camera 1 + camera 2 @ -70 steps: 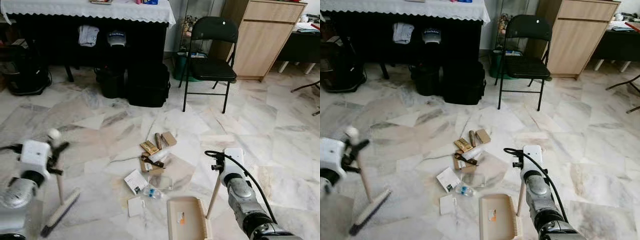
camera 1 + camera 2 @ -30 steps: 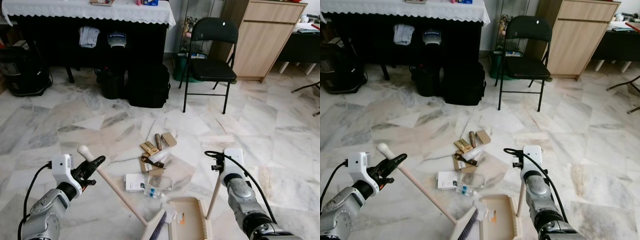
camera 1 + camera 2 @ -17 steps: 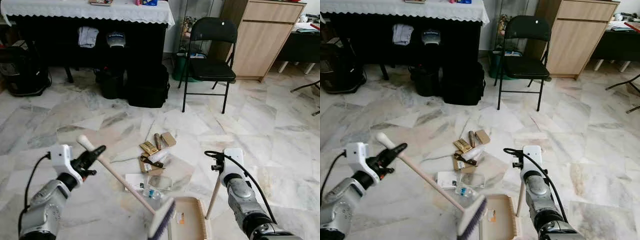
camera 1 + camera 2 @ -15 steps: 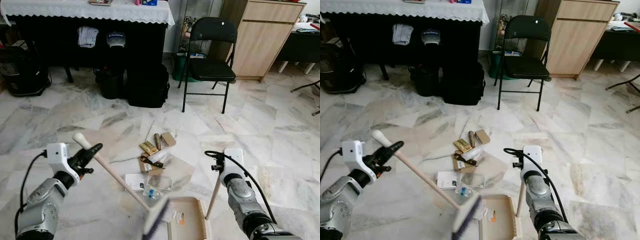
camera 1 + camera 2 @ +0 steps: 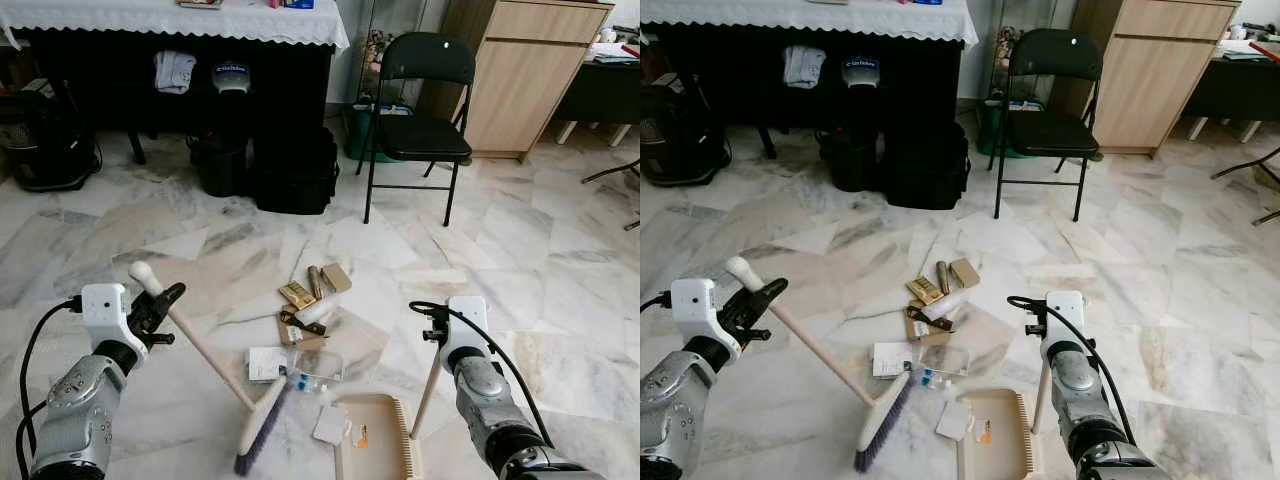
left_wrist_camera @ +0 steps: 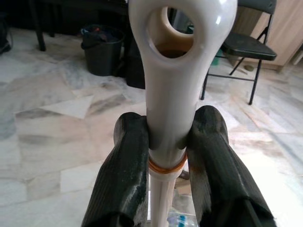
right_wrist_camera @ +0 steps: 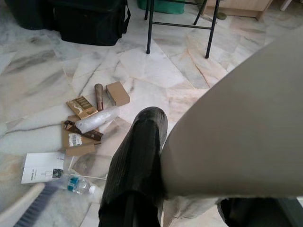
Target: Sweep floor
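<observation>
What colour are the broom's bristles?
Purple, on the broom; clearest in the right eye view.

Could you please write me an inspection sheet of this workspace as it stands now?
Surface: marble floor, littered mid-room.
Job's things: broom, head on the floor beside the litter; beige dustpan with a white card at its mouth.
Clutter: small boxes, plastic bottle, leaflet, clear wrappers.
Hands: left hand shut on the broom handle; right hand shut on the dustpan's handle.
Cables: black cable looping along the right arm.
Surroundings: black folding chair, cloth-covered table, wooden cabinet, black bags.
</observation>
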Controlling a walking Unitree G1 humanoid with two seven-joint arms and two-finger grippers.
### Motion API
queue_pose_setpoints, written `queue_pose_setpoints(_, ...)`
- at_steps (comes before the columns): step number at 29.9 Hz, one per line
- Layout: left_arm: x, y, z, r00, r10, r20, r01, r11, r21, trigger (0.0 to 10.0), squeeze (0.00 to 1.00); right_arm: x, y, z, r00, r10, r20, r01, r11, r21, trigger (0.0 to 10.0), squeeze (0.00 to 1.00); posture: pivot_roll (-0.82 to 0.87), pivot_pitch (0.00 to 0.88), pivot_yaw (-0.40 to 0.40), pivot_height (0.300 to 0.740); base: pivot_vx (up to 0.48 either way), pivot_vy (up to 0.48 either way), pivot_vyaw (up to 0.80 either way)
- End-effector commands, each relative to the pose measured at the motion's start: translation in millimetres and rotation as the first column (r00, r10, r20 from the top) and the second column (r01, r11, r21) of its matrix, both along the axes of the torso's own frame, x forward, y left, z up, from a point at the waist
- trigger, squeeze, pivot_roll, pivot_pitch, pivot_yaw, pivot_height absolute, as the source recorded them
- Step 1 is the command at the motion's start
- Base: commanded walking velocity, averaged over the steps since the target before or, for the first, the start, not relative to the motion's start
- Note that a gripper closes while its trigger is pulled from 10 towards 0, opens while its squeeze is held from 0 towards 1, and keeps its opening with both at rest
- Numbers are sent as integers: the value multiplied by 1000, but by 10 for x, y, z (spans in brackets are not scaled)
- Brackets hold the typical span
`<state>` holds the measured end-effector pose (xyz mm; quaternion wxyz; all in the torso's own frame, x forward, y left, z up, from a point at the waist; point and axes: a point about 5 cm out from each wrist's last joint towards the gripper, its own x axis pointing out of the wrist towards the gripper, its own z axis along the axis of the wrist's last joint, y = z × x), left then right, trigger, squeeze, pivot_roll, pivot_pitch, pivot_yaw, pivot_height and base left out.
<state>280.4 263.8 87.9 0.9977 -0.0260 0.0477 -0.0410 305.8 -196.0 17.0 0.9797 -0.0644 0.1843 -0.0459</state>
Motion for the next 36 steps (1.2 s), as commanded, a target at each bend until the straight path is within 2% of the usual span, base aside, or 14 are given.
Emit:
queue_pose_setpoints(1,-6,13,16,1000,-12,7,12,998,57,10000,0,-23,-49,-17,1000,-7,-12,7,1000,-23,10000,0,38,0,-94,740,0,0,0)
queue_pose_setpoints(5,-27,-11,-26,997,-66,-32,68,996,60,10000,0,-15,-56,-3,1000,-10,-1,10,1000,-21,10000,0,39,0,-95,740,0,0,0)
queue_pose_setpoints(10,-69,-66,-87,983,-159,-93,161,987,20,10000,0,-3,-54,12,1000,-10,6,10,1000,-20,10000,0,42,0,-97,740,0,0,0)
queue_pose_setpoints(16,-102,-140,-141,966,-226,-128,225,974,-20,10000,0,0,-55,14,1000,-10,6,10,1000,-21,10000,0,42,0,-97,740,0,0,0)
queue_pose_setpoints(21,-107,-301,-162,948,-288,-134,280,957,-79,10000,0,-2,-61,12,1000,-10,4,10,1000,-22,10000,0,42,0,-99,740,0,0,0)
queue_pose_setpoints(27,-85,-596,-271,957,-255,-138,241,964,-113,10000,0,-10,-52,-2,1000,-9,-4,9,1000,-23,10000,0,55,0,-104,740,0,0,0)
queue_pose_setpoints(32,-107,-726,-289,957,-261,-129,242,959,-148,10000,0,5,-50,12,1000,-6,-2,6,1000,-25,10000,0,58,0,-109,740,0,0,0)
queue_pose_setpoints(36,-121,-864,-238,944,-316,-96,285,926,-249,10000,0,12,-64,22,1000,-8,0,8,1000,-27,10000,0,59,0,-110,740,0,0,0)
